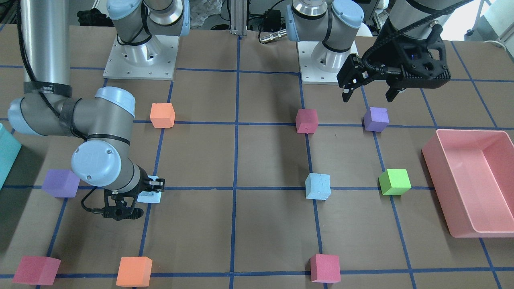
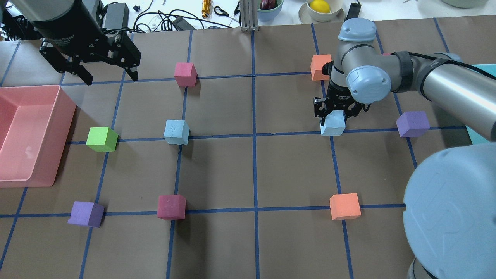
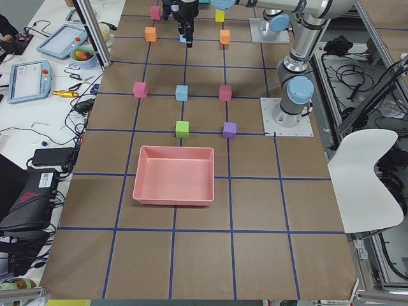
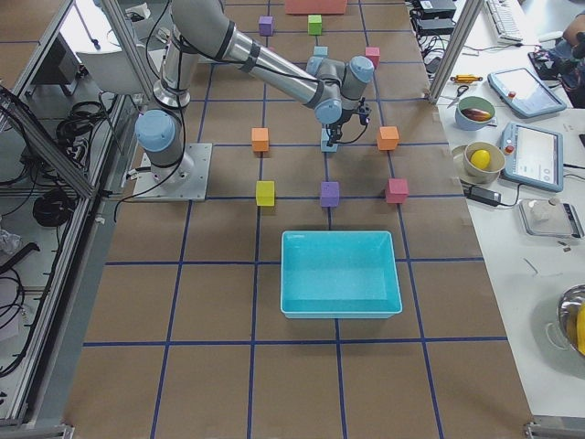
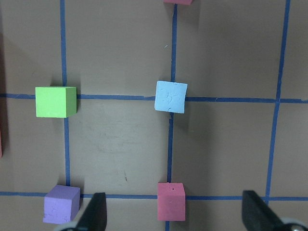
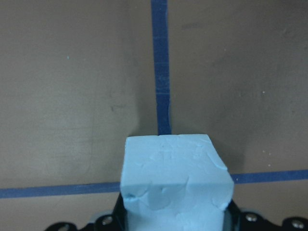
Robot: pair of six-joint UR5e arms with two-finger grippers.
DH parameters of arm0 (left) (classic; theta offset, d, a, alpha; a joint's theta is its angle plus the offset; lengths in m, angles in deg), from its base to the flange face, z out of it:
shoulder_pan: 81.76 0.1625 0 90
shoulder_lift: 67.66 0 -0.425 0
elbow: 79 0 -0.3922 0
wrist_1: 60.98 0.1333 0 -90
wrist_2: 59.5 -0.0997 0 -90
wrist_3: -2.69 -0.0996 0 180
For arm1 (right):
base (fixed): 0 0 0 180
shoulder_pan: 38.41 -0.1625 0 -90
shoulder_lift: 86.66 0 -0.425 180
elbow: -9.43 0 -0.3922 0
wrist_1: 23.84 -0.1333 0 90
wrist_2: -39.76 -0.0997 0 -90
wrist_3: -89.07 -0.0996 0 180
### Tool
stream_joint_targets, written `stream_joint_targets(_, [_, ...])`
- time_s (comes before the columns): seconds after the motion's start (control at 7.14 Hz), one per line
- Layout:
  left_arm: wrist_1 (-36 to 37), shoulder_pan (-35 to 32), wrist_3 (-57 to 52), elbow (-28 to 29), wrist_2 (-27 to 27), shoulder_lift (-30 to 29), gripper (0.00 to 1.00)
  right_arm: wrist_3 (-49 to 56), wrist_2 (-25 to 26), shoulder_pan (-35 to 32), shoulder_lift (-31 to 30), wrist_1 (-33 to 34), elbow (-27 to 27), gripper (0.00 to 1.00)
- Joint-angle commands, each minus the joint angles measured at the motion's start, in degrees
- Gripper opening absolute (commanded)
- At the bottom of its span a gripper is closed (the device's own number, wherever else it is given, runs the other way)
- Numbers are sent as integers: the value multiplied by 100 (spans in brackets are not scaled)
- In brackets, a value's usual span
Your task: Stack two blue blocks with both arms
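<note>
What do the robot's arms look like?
The right arm and left arm are silver-grey tubes with rounded light blue joint caps and black cables. The right gripper and left gripper are black, with two fingers each.

A brown table with a blue tape grid carries a pink bin at the left edge, a green cube near it, a blue cube further right, and red cubes, purple cubes and orange cubes scattered around.
</note>
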Motion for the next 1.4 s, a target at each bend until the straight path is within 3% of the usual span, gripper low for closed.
stream_joint_targets(0.0, [-6, 0, 0, -32, 10, 12, 100, -11, 20, -59, -164, -114, 371, 0])
stream_joint_targets(0.28, [2, -9, -35, -102, 10, 73, 100, -342, -206, -409, 18, -501, 1380, 0])
stream_joint_targets(0.84, [116, 9, -26, -374, 19, -58, 100, -1609, -296, -1253, 1606, -616, 3569, 0])
stream_joint_targets(0.98, [752, 35, -26, -636, 62, -233, 100, -1793, -296, -1376, 1932, -625, 3922, 0])
stream_joint_targets(1.26, [2158, 35, -184, -1539, 45, -567, 100, -1918, -305, -1518, 2198, -616, 4075, 0])
